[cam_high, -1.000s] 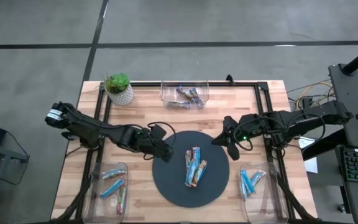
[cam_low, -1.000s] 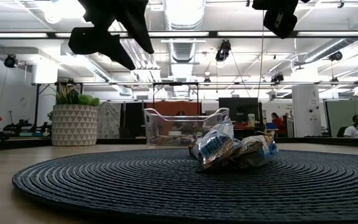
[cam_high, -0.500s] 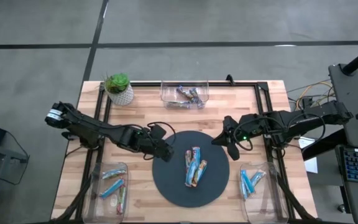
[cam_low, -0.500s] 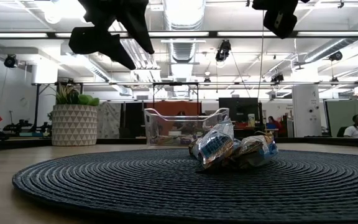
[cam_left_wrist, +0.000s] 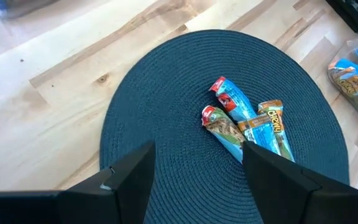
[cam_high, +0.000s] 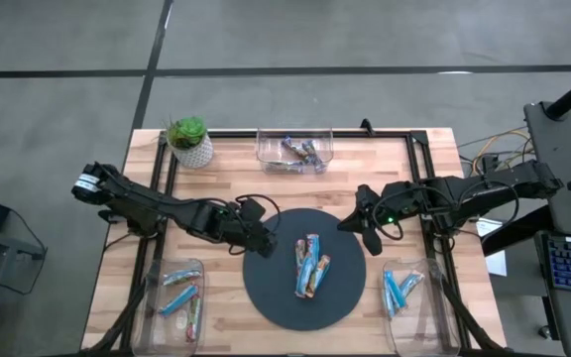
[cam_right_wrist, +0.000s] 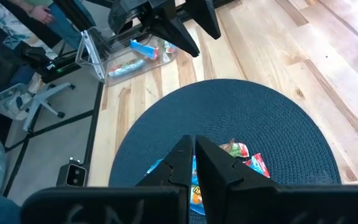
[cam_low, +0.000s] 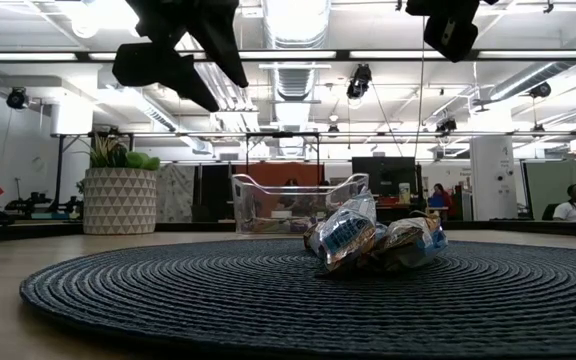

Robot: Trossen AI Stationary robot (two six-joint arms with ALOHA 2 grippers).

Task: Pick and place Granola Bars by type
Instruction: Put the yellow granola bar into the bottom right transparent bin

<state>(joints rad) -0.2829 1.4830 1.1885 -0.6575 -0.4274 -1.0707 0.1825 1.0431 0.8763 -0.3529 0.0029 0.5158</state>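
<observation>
On the dark round mat [cam_high: 305,268] lie four granola bars [cam_high: 309,264], packed side by side and touching, their crinkled foil ends standing up a little in the low view [cam_low: 373,238]. They look light and flat, with a firm slab inside a loose, shiny wrapper that will likely slide and crackle under a finger. The best hold is probably across the narrow width at mid-length, where the wrapper sits tight on the bar; the flared sealed ends would likely fold or slip. Since the four touch, the outermost bar gives the freest edge to get a finger beside.

The left gripper [cam_left_wrist: 194,165] hangs over the near-left rim of the mat, fingers part open and empty, the bars just ahead of it. The right gripper [cam_right_wrist: 194,155] hangs above the mat's right edge, fingers pressed together on nothing.

Farther out, sorted bars lie in clear bins: one at the left front [cam_high: 178,297], one at the right front [cam_high: 402,293], one at the far edge [cam_high: 295,151], beside a potted plant [cam_high: 188,140].
</observation>
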